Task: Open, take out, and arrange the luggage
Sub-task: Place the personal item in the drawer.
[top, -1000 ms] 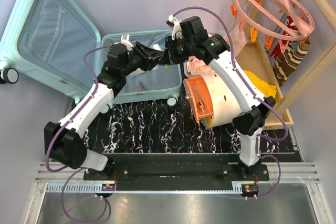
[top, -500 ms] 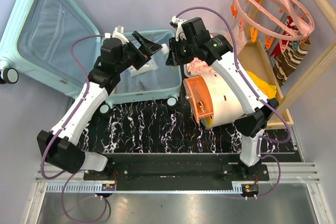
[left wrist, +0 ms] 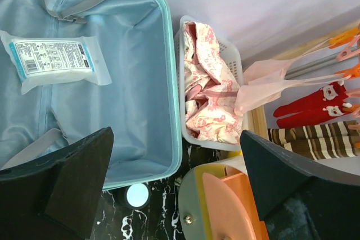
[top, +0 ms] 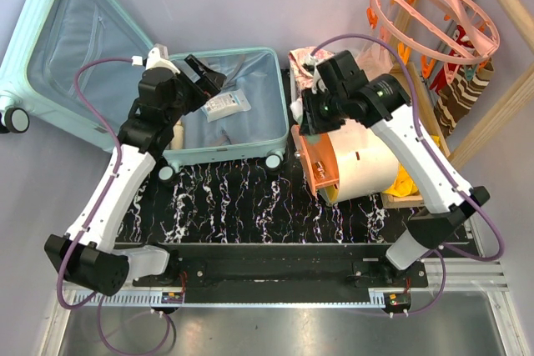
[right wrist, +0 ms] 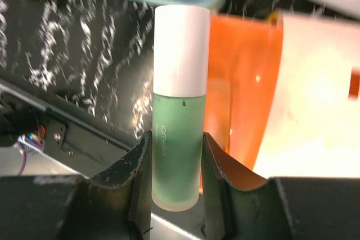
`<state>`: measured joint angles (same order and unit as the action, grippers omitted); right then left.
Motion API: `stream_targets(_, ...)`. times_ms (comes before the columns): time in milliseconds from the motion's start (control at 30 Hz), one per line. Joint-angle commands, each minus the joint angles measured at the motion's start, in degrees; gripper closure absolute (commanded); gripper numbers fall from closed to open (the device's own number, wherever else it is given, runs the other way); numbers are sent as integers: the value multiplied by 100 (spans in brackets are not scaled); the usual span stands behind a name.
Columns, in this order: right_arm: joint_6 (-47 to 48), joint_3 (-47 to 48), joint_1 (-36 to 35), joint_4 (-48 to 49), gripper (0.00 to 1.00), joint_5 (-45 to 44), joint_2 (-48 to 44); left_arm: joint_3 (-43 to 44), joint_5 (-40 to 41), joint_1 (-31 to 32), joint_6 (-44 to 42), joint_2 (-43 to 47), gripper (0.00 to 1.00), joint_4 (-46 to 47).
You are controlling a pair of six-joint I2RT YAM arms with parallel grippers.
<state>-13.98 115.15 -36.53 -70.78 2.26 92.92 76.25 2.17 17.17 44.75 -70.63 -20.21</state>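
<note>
**Bottle out of luggage, now in right tool**

Left tool point(top: 203, 81) has sprung wide and empty over the open luggage point(top: 254, 127) at rear left. Right tool point(right wrist: 175, 139) clamps a green bottle point(right wrist: 179, 111) and has swung over the orange-ended cylinder point(top: 315, 160). The handover is apparently done, and a white packet point(left wrist: 53, 60) is still to unpack.

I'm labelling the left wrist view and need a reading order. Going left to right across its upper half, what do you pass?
White packet → right rim of the suitcase → basket holding pink patterned clothes → red socks hanging at the far right.
</note>
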Motion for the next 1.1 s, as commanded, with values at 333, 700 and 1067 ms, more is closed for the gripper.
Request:
stream_targets(333,-439,-784,24,-920,100,-139,-556,22,-182,-56,-142,-267,1,281)
stream_targets(700,-229,-635,32,-1297,94,-824,-196,83,-349,-144,-151,-487,1,280)
stream_targets(1067,114,-81,24,-1728,66,-1166,270,312,-393,-240,-204,-732,1,289)
